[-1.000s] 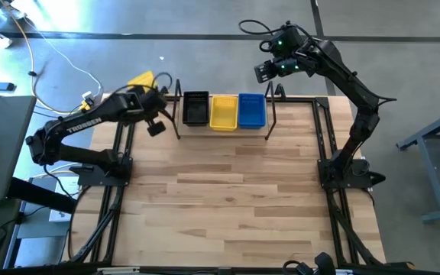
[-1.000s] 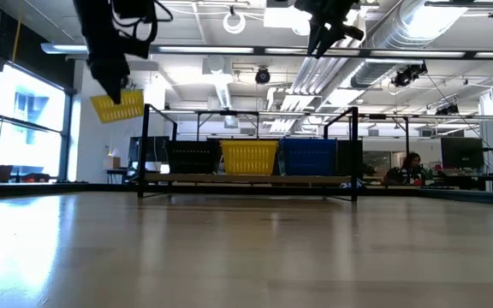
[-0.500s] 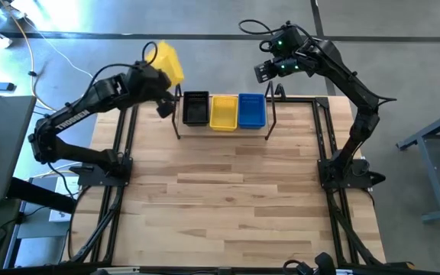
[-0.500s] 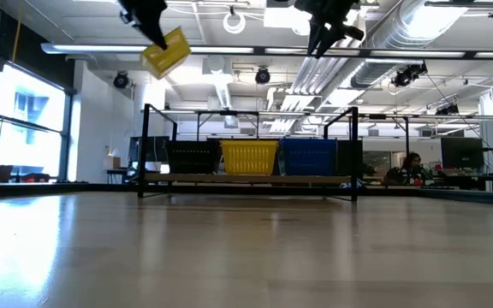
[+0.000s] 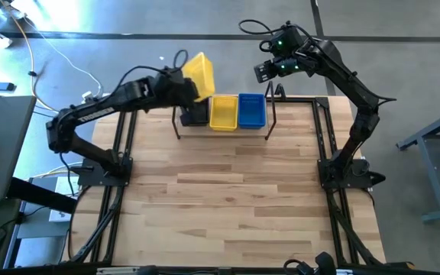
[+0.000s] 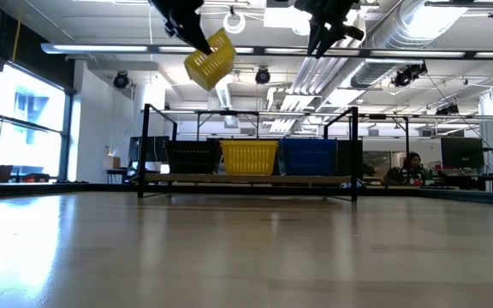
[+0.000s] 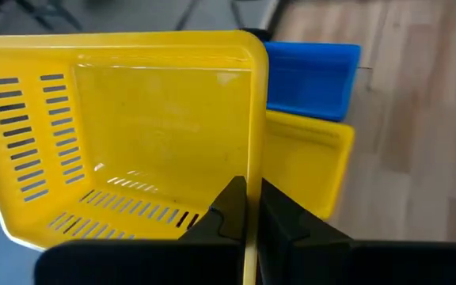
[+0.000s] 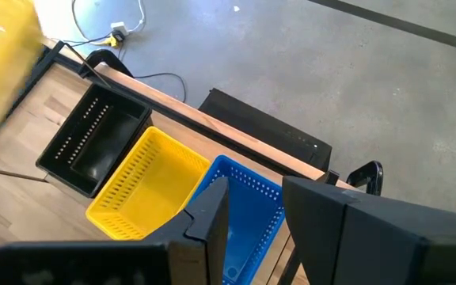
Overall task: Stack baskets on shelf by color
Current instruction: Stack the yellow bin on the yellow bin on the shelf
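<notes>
Left gripper (image 7: pixel 248 207) is clamped on the wall of a yellow perforated plastic basket (image 5: pixel 199 75), carried tilted in the air at approx 11 o'clock of the table, above the shelf's left end. Below, the narrow wooden shelf w/ black wire brackets (image 5: pixel 270 114) holds one black basket (image 8: pixel 93 140), one yellow shelf basket (image 5: pixel 223 111) and one blue basket (image 5: pixel 251 110), side by side. Right gripper (image 8: pixel 253 207) hangs at 1 o'clock, fingers apart, holding nothing.

Progress, est.: carried basket not yet placed on its yellow mate. Visible count: 2 yellow, 1 black, 1 blue; any stacking within them can't be told.
</notes>
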Controlling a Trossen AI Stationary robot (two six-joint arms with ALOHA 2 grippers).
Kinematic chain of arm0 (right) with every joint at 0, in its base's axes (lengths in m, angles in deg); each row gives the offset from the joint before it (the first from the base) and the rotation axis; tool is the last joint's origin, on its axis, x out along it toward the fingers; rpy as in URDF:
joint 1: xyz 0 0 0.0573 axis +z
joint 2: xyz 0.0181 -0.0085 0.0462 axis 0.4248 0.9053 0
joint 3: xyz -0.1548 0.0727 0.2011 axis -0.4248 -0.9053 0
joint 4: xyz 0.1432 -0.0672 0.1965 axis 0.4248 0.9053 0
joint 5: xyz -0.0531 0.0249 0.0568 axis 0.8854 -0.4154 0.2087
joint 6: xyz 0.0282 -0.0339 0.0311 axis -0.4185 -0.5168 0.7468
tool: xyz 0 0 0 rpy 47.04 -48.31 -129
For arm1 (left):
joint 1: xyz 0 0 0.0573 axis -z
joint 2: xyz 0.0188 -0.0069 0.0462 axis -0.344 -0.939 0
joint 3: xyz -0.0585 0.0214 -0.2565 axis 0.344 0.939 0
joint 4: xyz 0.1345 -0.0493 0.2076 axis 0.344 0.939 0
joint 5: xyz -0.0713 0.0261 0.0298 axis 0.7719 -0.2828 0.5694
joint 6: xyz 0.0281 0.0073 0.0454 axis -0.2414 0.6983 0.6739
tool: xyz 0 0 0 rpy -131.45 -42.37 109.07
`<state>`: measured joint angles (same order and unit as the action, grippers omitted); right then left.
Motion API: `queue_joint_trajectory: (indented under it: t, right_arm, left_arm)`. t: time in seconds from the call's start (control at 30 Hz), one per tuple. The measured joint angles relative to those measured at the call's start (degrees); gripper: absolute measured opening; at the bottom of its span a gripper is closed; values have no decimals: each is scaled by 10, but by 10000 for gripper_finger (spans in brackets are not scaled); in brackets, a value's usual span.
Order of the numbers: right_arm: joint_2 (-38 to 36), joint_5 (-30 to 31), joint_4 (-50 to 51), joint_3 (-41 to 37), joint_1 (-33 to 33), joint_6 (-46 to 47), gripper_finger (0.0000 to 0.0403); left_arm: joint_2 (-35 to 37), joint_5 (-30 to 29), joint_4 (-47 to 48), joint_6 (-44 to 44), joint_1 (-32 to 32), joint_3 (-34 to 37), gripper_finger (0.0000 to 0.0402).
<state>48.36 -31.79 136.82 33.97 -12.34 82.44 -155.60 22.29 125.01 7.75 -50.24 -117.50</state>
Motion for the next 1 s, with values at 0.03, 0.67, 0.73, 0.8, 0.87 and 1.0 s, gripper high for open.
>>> queue_joint_trajectory:
  t: [0.03,0.67,0.73,0.8,0.87,1.0]
  right_arm:
    - [0,0,0,0,0,0,105]
    - [0,0,0,0,0,-2,105]
    - [0,0,0,0,0,-2,105]
    - [0,0,0,0,0,-2,105]
    - [0,0,0,0,0,-2,105]
    - [0,0,0,0,0,-2,105]
  left_arm:
    - [-8,9,0,0,2,0,0]
    - [-169,75,-44,30,14,0,0]
    - [-179,75,-48,30,14,0,0]
    - [-188,77,-53,34,14,0,0]
    - [-195,77,-53,35,14,1,0]
    - [-200,86,-60,34,14,1,0]
